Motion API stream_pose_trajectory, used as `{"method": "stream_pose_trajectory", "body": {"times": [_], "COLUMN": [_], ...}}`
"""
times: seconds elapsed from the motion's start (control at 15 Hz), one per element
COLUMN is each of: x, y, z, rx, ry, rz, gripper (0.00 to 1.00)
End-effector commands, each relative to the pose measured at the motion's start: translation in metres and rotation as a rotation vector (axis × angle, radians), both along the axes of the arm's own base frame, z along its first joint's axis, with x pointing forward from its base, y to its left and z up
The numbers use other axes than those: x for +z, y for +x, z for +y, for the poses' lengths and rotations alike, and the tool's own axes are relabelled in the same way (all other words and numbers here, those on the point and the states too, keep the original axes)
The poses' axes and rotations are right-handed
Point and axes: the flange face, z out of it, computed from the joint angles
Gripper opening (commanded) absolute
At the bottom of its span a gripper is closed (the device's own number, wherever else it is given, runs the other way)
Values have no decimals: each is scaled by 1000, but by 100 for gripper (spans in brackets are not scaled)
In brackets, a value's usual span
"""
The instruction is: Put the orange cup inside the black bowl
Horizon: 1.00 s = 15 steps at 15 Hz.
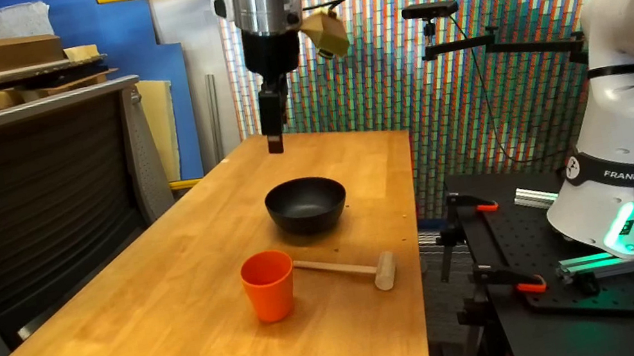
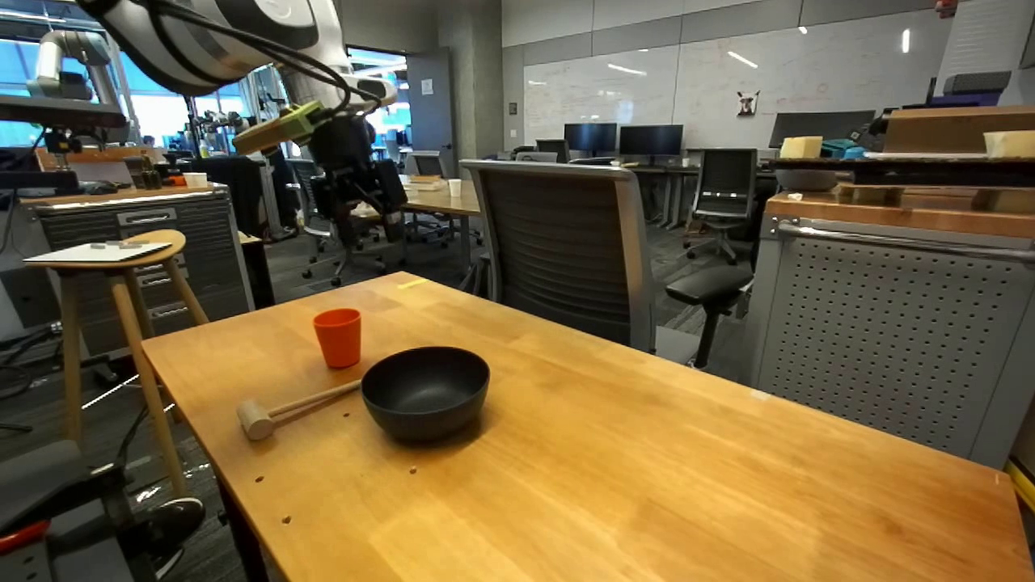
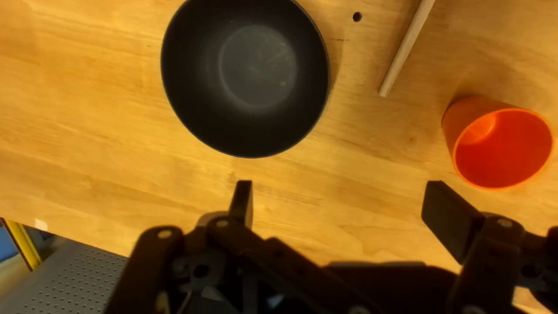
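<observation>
Orange cup [image 1: 270, 292]: on the counter [image 1: 172, 321], upright, mouth up, long axis vertical; nearest in an exterior view. Wooden mallet [image 1: 347, 268]: lying flat near the cup. Black bowl [image 1: 307, 207]: mouth up, farther back. End effector [image 3: 338, 198]: raised above the counter, fingers [image 3: 451, 220] wide apart.

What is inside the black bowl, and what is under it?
The wrist view shows no object inside the black bowl, just its dark inner surface. It rests on the wooden table; the patch directly beneath it is covered and cannot be seen.
</observation>
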Motion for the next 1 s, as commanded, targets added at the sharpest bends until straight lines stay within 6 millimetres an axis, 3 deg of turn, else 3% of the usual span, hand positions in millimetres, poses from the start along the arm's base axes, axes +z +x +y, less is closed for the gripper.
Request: {"method": "stream_pose_trajectory", "body": {"times": [0.0,0.33,0.6,0.93], "x": [-26,-69,-102,-126], "y": [30,44,41,36], "z": [35,77,87,100], "rx": [63,120,83,62], "ry": [-49,-25,-28,1], "rz": [37,117,210,232], "gripper": [100,100,100,100]}}
